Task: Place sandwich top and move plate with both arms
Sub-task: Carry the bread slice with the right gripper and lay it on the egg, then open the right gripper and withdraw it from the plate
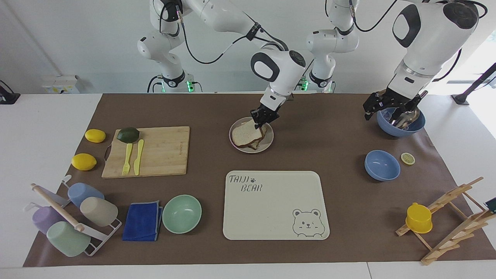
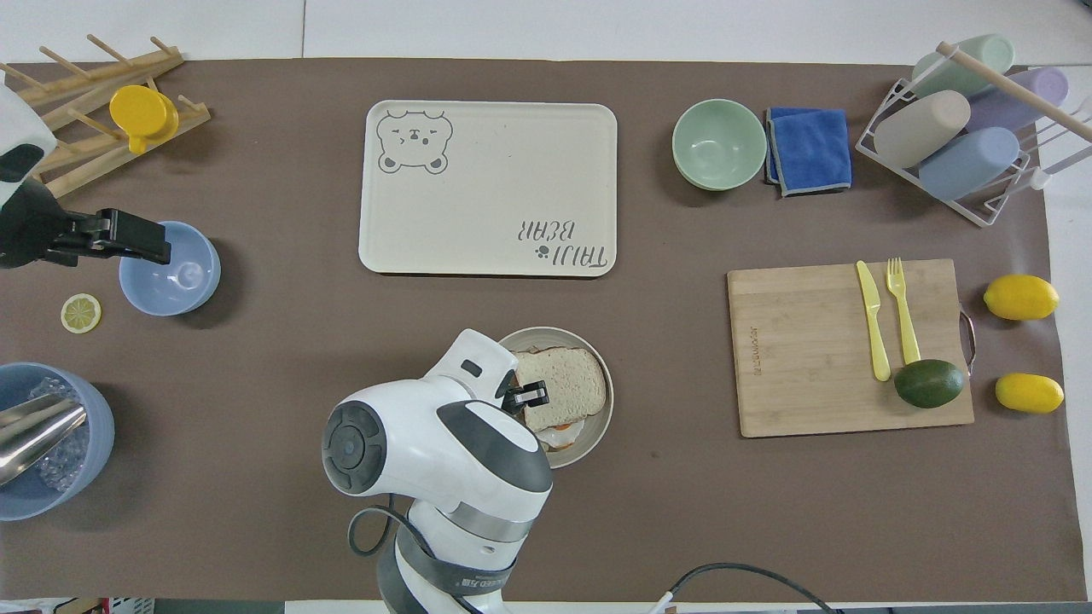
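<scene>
The sandwich top lies on the egg slice on the small round plate, its corner nearest the robots still raised a little. My right gripper is shut on that corner. In the overhead view the sandwich top covers most of the egg slice on the plate, with the right gripper at its edge. My left gripper waits in the air by the blue bowls at the left arm's end of the table; it also shows in the overhead view.
The bear tray lies farther from the robots than the plate. The cutting board holds a fork, a knife and an avocado. A mint bowl, a blue bowl and a blue bowl with a scoop stand around.
</scene>
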